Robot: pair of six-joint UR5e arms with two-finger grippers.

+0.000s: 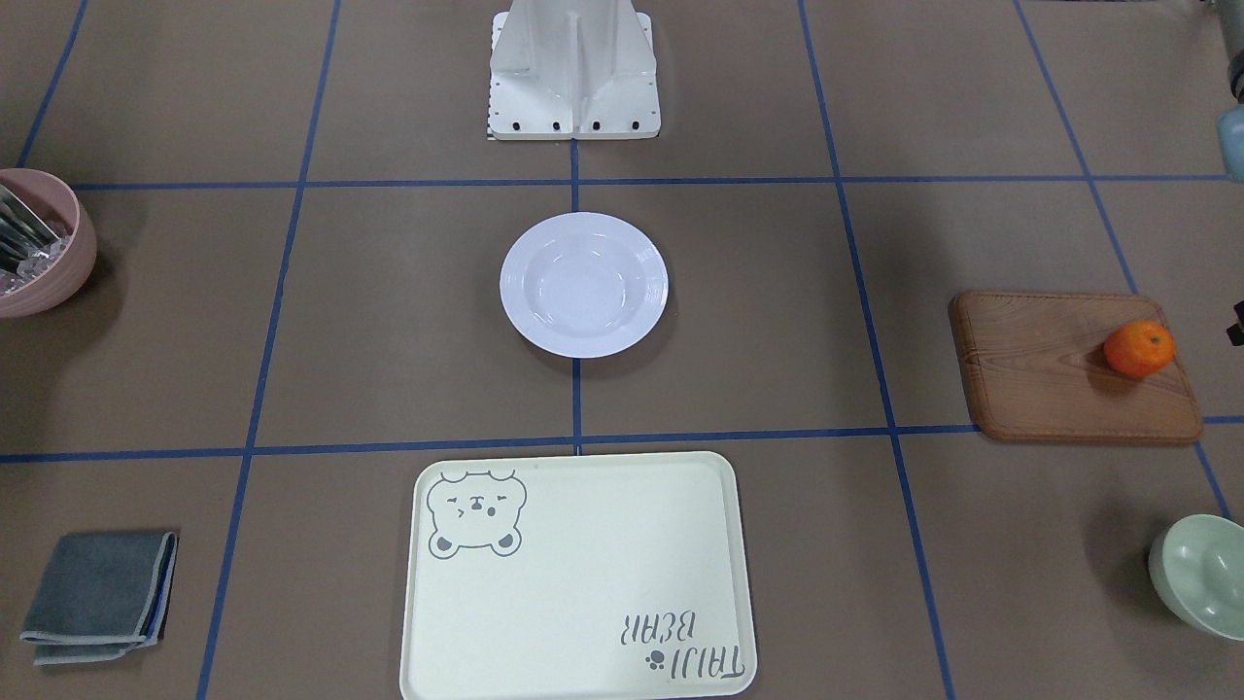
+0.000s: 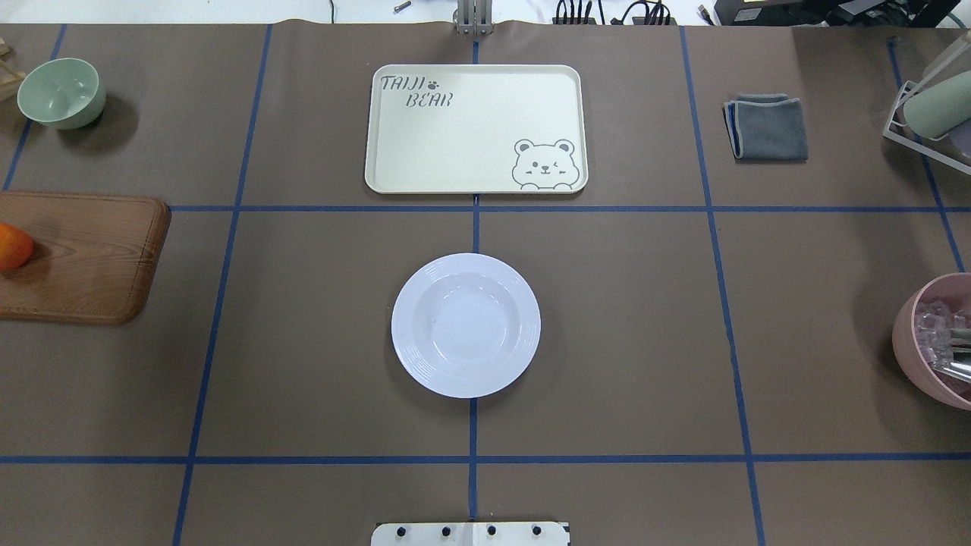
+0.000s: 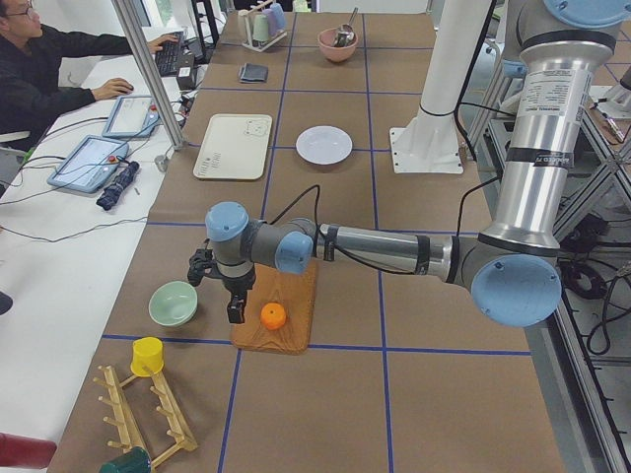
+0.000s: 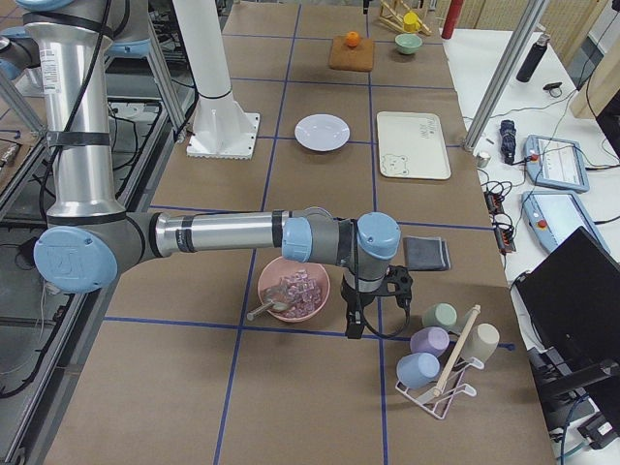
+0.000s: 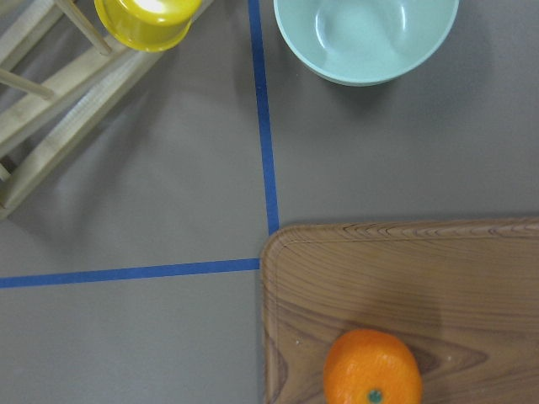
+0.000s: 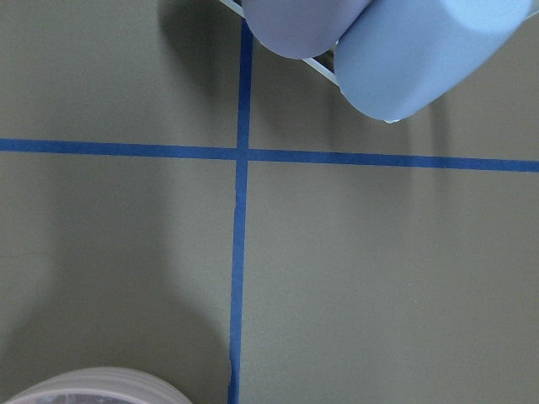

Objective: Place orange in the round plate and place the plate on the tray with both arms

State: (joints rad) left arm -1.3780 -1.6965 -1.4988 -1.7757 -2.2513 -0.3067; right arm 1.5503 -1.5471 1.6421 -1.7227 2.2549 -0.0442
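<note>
The front-facing camera looks steeply down from across the table, the robot's base at its top; the overhead camera looks forward and down from behind that base; both share the round plate and the tray, well apart from either gripper; the left-end camera looks along the table, nearest the left gripper; the right-end one, nearest the right gripper; each wrist camera faces straight down, close to the table; the left shares the orange beside its gripper with the left-end view; the right shares the pink bowl with the right-end view.
</note>
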